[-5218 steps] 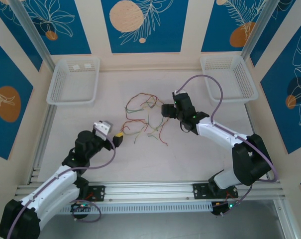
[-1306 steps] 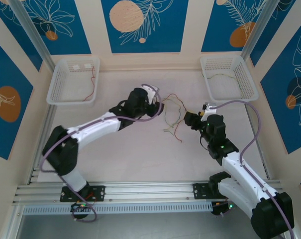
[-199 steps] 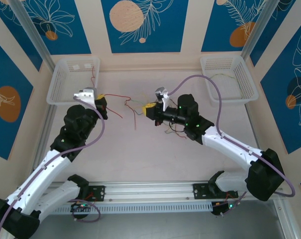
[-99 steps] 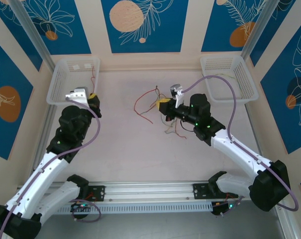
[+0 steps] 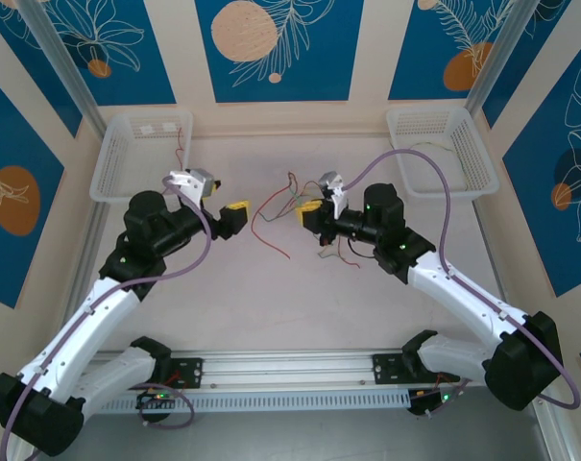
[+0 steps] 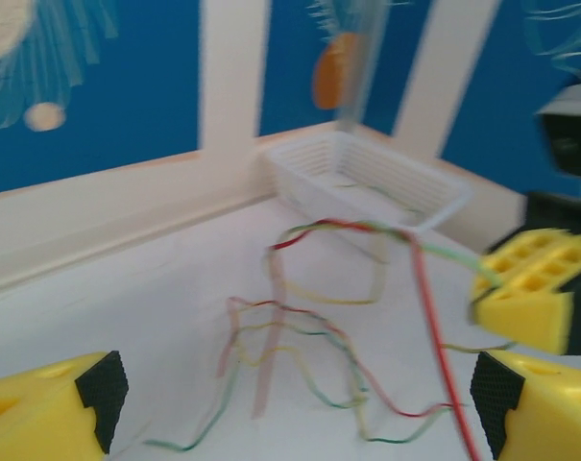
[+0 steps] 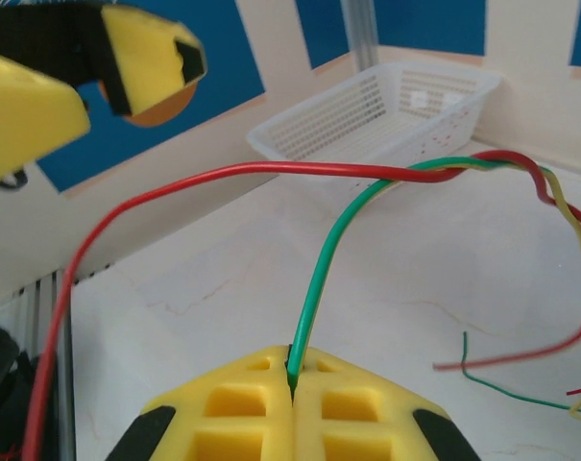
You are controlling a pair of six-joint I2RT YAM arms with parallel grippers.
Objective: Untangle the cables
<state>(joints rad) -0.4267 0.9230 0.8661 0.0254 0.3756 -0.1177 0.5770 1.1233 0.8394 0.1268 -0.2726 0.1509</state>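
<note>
One green cable [image 7: 314, 288] pinched in closed right fingers [image 7: 232, 408], left fingers [image 6: 40, 413] spread wide, other cables [image 6: 432, 327] ahead between them.

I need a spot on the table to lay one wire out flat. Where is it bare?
Bare: the near stretch between the left arm and right arm, up to the rail; also the back strip between the left basket and right basket. Crowded: the middle, where the cables sprawl between the left claw and right claw.

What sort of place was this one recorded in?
Probably a purpose-built robot test cell: a pale table walled by blue patterned panels, an aluminium rail along its near edge, and a white basket in each far corner.
</note>
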